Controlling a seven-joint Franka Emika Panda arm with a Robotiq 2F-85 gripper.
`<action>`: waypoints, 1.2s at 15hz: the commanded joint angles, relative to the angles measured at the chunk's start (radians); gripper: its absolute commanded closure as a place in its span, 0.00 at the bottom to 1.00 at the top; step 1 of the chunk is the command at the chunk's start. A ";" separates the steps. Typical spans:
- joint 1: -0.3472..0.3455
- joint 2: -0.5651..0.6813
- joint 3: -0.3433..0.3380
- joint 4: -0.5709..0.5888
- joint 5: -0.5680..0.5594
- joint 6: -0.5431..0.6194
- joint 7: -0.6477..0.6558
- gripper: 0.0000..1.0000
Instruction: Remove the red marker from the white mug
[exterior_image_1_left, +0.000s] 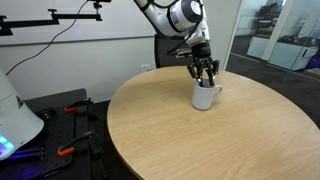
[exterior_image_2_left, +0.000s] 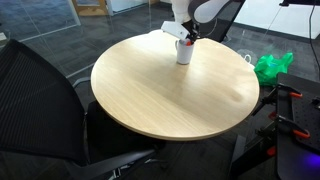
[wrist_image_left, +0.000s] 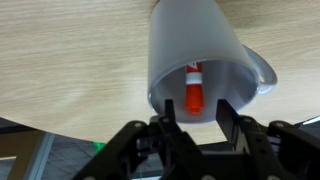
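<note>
A white mug (exterior_image_1_left: 205, 96) stands on the round wooden table (exterior_image_1_left: 190, 130), also in an exterior view (exterior_image_2_left: 184, 51). In the wrist view the mug (wrist_image_left: 190, 50) fills the centre, its handle at the right. A red marker (wrist_image_left: 193, 90) stands inside it, red cap toward the camera. My gripper (exterior_image_1_left: 203, 72) hovers right above the mug's mouth. In the wrist view its fingers (wrist_image_left: 194, 112) are open, one on each side of the marker's cap, not touching it.
A black office chair (exterior_image_2_left: 45, 110) stands at the table's near side. A green bag (exterior_image_2_left: 272, 66) lies on the floor by the table. A black chair back (exterior_image_1_left: 170, 52) is behind the table. Glass walls stand behind.
</note>
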 joint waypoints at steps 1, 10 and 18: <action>0.008 0.023 -0.018 0.031 0.029 -0.023 -0.006 0.51; 0.010 0.052 -0.022 0.053 0.045 -0.031 -0.012 0.61; 0.017 0.070 -0.027 0.071 0.049 -0.041 -0.010 0.99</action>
